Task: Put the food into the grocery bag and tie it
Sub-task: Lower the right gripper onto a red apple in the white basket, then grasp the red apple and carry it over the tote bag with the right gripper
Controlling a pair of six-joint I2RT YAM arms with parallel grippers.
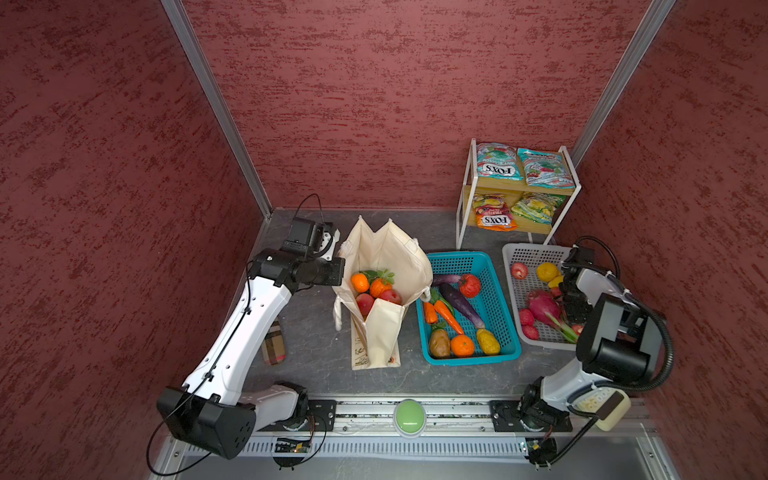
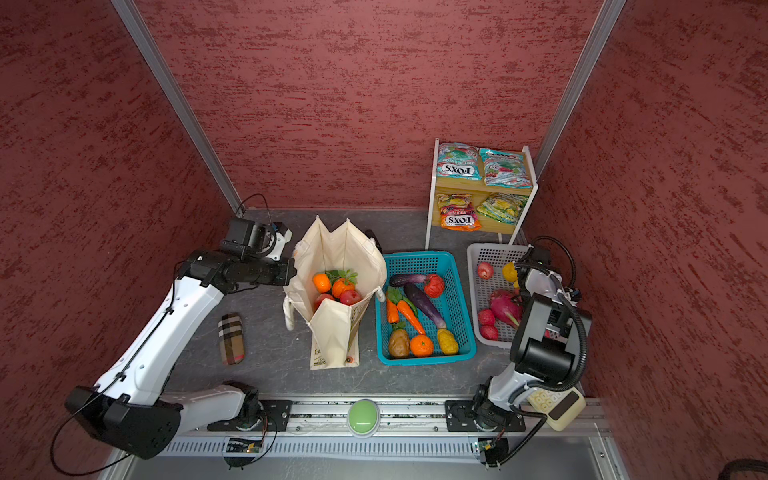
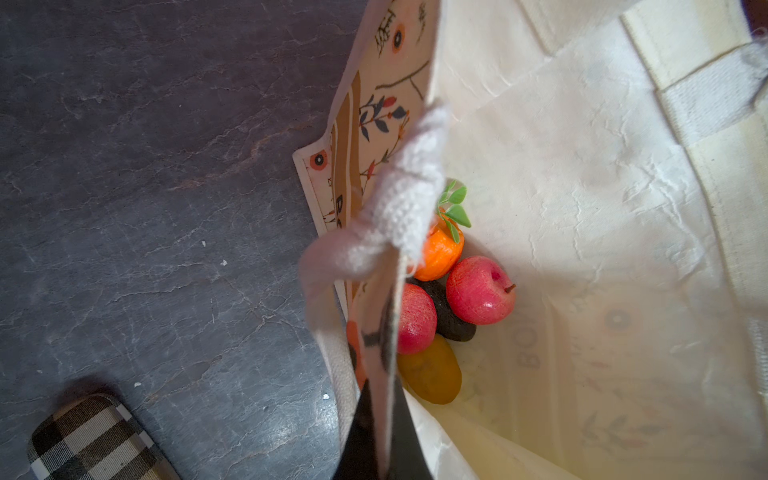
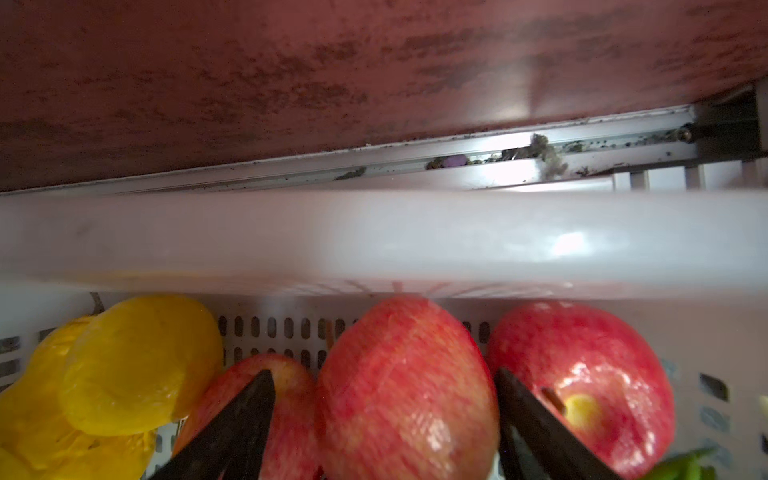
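The right gripper (image 4: 382,374) stands released, its black jaws straddling the middle red toy apple (image 4: 405,386) in the white slotted plastic basket (image 1: 524,252), at 3 o'clock from the tall cream canvas grocery bag (image 1: 384,249). The neighbouring red apples (image 4: 590,374) crowd it on both sides, so I judge the closing tips may wedge onto a neighbour and squirt the glossy round fruit out. The basket rim just beside it could also snag the lift. The left gripper (image 3: 380,411) is clenched on the bag's rim at its 9 o'clock side, holding the mouth open over the oranges and apples (image 1: 376,289) inside. The fabric looks limp and the 6 o'clock panel folds inward. If that pinch slips, the mouth could sag shut and the carried apple bounce into the teal plastic basket (image 1: 469,254) between.
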